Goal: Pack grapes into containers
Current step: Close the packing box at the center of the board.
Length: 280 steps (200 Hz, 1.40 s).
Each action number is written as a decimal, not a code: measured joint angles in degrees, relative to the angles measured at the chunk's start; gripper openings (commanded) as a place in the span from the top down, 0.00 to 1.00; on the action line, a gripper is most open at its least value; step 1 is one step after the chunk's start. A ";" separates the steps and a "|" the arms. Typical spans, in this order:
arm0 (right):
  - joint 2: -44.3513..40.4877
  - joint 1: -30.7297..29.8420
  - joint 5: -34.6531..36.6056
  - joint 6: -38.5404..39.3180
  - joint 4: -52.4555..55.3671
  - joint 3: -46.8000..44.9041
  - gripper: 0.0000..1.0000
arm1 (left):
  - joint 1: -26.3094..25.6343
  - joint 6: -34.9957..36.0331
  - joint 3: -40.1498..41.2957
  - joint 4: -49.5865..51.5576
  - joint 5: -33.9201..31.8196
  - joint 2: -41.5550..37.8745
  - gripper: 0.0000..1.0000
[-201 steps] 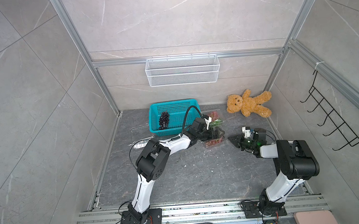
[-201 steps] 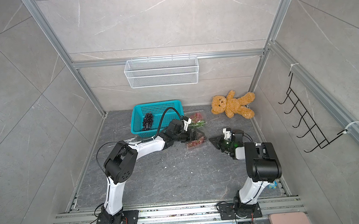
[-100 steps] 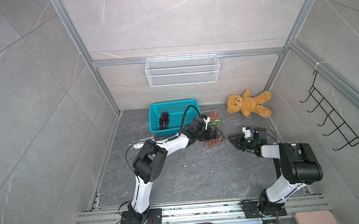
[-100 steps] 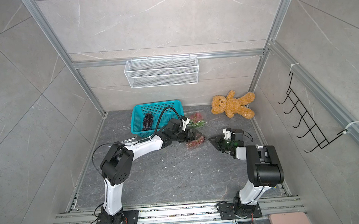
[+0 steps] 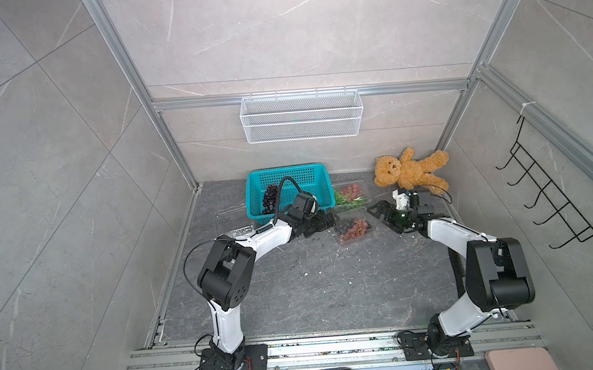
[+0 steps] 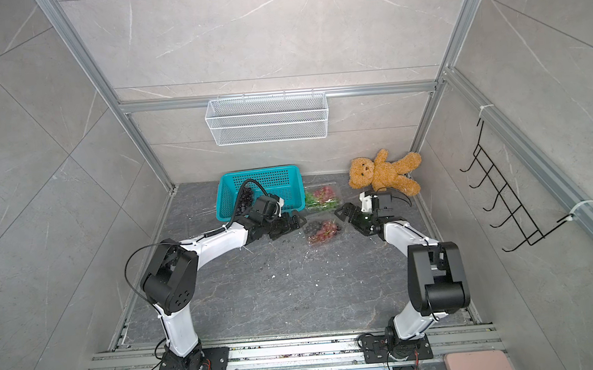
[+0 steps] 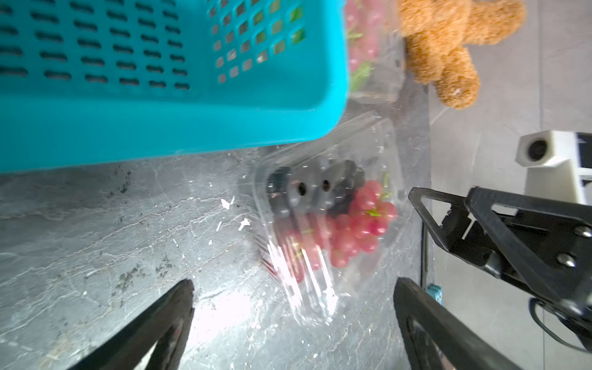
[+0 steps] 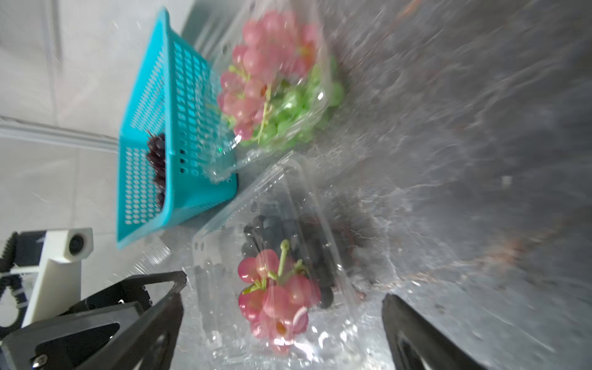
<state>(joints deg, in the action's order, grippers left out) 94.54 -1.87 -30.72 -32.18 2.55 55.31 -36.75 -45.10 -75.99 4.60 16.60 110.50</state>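
Note:
A clear clamshell container [image 5: 353, 229] [image 6: 323, 231] lies on the floor between my two grippers. Through its plastic show dark grapes [image 7: 314, 189] [image 8: 275, 230] and pink grapes [image 7: 358, 227] [image 8: 278, 307]. My left gripper [image 5: 328, 221] [image 6: 297, 222] [image 7: 294, 285] stands open just left of it, holding nothing. On its other side my right gripper [image 5: 383, 217] [image 6: 350, 221] [image 8: 282, 301] is open too, jaws wide around that end. A second container [image 5: 351, 196] [image 8: 282, 96] behind holds pink and green grapes. One dark bunch [image 5: 270, 198] [image 6: 244, 198] lies in the teal basket.
The teal basket [image 5: 309, 181] [image 6: 280, 180] stands at the back, right behind my left wrist. A brown teddy bear [image 5: 408, 174] [image 6: 383, 174] lies at the back right, behind my right wrist. Another clear container [image 5: 239, 230] lies under my left forearm. A white wire basket [image 5: 301, 121] hangs on the wall.
My right gripper's jaws have gone from shut to wide open at the clamshell's end. My left gripper has drawn back a little from the clamshell, still open.

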 measured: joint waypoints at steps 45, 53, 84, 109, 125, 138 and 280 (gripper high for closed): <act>5.60 -2.43 2.71 2.45 3.26 3.72 0.01 | -0.68 -1.99 -4.28 -0.37 2.10 6.58 0.01; 5.90 -2.49 2.78 2.49 3.41 3.85 0.01 | -0.76 -2.14 -5.35 -0.39 2.43 7.37 0.01; 5.99 -2.58 2.86 2.49 3.67 3.85 0.02 | -1.01 -2.49 -9.25 -0.37 3.43 9.38 0.01; 5.49 -2.58 2.86 2.45 3.63 3.26 0.05 | -1.27 -2.49 -12.17 -0.33 4.44 11.13 0.01; 4.04 -2.58 2.84 2.40 3.63 1.70 0.06 | -1.51 -2.49 -13.94 -0.11 4.96 12.52 0.01; 2.51 -2.58 2.62 2.38 3.63 0.24 0.06 | -1.64 -2.45 -15.54 0.63 5.11 13.64 0.01; -8.31 2.27 4.33 3.74 9.18 -6.71 0.01 | -2.25 5.66 -15.47 7.21 4.24 12.98 0.02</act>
<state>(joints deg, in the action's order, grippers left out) 86.24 0.40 -26.39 -28.45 11.73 48.60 -39.00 -39.44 -91.46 11.81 20.84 123.48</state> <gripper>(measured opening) 0.994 0.987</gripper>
